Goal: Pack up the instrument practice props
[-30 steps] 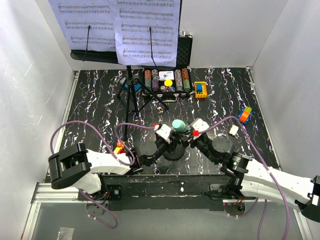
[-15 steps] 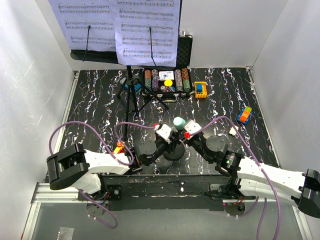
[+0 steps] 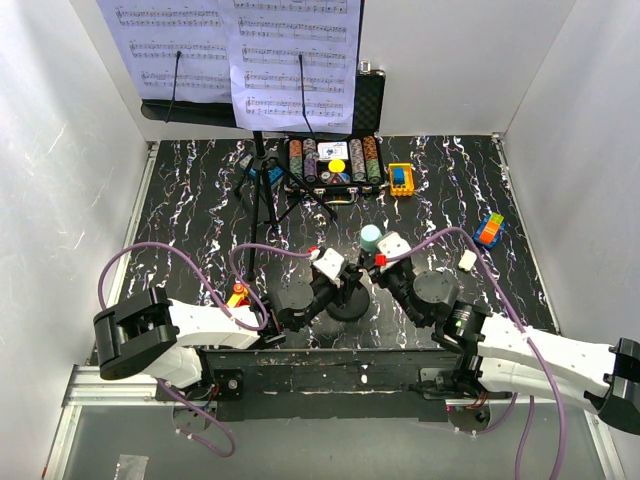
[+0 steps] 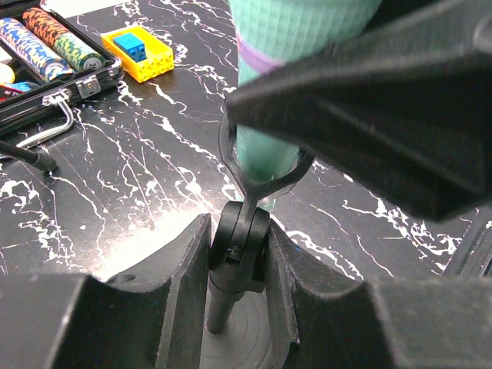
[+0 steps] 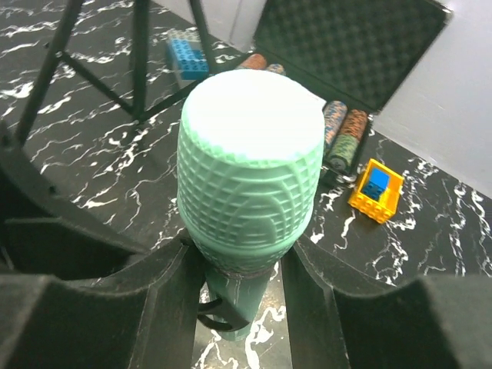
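Observation:
The mint-green microphone [image 3: 371,237] stands tilted over the small black mic stand [image 3: 347,303] at the near middle of the table. My right gripper [image 3: 377,256] is shut on it just below its head [image 5: 250,169]. The mic's lower end still sits in the stand's clip [image 5: 219,315]. My left gripper [image 3: 337,278] is shut on the stand's pivot joint [image 4: 240,246], above the round base. The tall black music stand [image 3: 258,190] stands at the back left. Its desk [image 3: 190,112] holds white sheet-music pages [image 3: 295,60].
An open black case of poker chips [image 3: 335,165] lies at the back middle, with a yellow-and-blue block [image 3: 401,178] to its right. Blue bricks [image 3: 272,174] lie by the tripod legs. A colourful toy [image 3: 490,230] and a white block [image 3: 467,260] are at the right. A red-and-yellow toy [image 3: 238,295] is near the left arm.
The right gripper has drawn the microphone slightly to the right and towards the back, away from the left gripper. The left gripper stays on the mic stand.

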Motion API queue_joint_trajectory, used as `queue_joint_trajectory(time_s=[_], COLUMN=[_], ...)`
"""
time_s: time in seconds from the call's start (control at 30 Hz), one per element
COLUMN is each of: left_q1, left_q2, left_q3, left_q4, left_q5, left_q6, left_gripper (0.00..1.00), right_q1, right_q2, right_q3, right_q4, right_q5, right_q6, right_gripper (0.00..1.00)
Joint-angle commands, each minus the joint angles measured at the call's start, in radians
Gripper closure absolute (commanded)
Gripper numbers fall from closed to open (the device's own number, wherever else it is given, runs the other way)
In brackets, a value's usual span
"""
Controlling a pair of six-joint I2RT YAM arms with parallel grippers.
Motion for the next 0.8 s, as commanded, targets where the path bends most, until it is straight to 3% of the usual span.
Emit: queue_joint_trajectory(time_s=[0.0,0.2,0.33,0.47,0.6,0.77], left_q1=[-0.025,-0.025,-0.023,-0.025,-0.025,-0.025], left_q2=[0.044,0.038,0.03,0.015,-0.025,-0.068], left_q3=[-0.079,-0.082,-0.068,-0.03,-0.004,0.034], left_q4=[-0.291,-0.292,-0.318,-0.361,-0.386,-0.416], left_q5=[0.067,0.062,0.061,0.074,0.074,0.05], left_q6=[-0.041,-0.044,-0.05,-0.058,-0.061,-0.069], left_gripper=[1.0,1.0,1.0,0.75,0.55,0.43], right_q1=[-0.026,-0.026,-0.026,-0.026,-0.026,-0.026], right_q2=[-0.048,-0.091,-0.135,-0.179,-0.222,-0.25], right_q3=[0.09,0.124,0.191,0.265,0.26,0.245], right_q4=[0.085,-0.016,-0.224,-0.502,-0.606,-0.655], right_q5=[0.295,0.342,0.358,0.32,0.292,0.27], right_q6=[-0.06,-0.058,0.03,0.199,0.294,0.357], right_gripper=[0.99,0.99,0.99,0.99,0.99,0.99])
